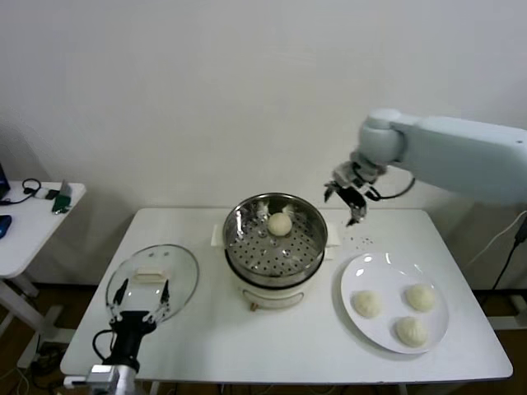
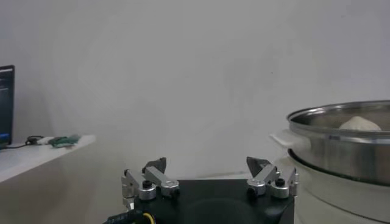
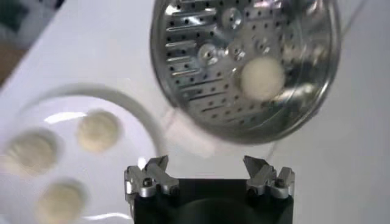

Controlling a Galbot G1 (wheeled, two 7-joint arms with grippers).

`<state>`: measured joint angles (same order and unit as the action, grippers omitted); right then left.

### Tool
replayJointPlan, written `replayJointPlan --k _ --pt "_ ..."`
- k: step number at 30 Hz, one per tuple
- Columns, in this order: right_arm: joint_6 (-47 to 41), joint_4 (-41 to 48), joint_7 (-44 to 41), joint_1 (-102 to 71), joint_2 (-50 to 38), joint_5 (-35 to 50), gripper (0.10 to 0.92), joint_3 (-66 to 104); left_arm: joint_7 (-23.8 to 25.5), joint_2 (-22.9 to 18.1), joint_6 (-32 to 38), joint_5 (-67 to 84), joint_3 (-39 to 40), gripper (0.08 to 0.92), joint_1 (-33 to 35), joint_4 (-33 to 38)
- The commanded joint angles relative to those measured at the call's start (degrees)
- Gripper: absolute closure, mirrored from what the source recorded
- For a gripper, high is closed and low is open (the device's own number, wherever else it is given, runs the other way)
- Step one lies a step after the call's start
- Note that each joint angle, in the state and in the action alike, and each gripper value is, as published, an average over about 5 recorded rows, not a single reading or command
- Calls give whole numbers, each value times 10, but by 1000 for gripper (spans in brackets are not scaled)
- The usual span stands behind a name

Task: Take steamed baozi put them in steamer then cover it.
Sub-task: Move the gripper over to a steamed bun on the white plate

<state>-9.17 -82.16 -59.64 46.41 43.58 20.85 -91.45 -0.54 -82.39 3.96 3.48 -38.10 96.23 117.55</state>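
Note:
One steamed baozi [image 1: 279,223] lies on the perforated tray of the steamer [image 1: 247,257] at the table's middle; the right wrist view shows it too [image 3: 262,76]. Three more baozi [image 1: 367,304] [image 1: 420,297] [image 1: 411,331] rest on a white plate [image 1: 375,267] to the right. My right gripper [image 1: 347,200] hovers open and empty above the table, between the steamer's far right rim and the plate. The glass cover [image 1: 177,276] lies flat at the left. My left gripper [image 1: 142,288] stands open and empty over the cover's near edge.
A small side table [image 1: 20,234] with cables and devices stands off to the left. The steamer's rim [image 2: 341,125] rises close beside the left gripper in the left wrist view. Bare tabletop [image 1: 272,346] runs along the front edge.

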Motion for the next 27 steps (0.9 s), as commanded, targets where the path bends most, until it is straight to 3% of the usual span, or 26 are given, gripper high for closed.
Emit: replayJointPlan --k 1,15,27 --pt "-85 -57 18 -61 -137 58 203 -25 -1 -3 -3 0 -3 177 1 4" --pt "-91 4 36 -279 -113 -32 203 97 -5 -8 -8 -3 -5 177 4 8" --pt "-101 57 53 -356 -57 -45 203 167 -7 -8 -10 -11 -6 177 7 8"
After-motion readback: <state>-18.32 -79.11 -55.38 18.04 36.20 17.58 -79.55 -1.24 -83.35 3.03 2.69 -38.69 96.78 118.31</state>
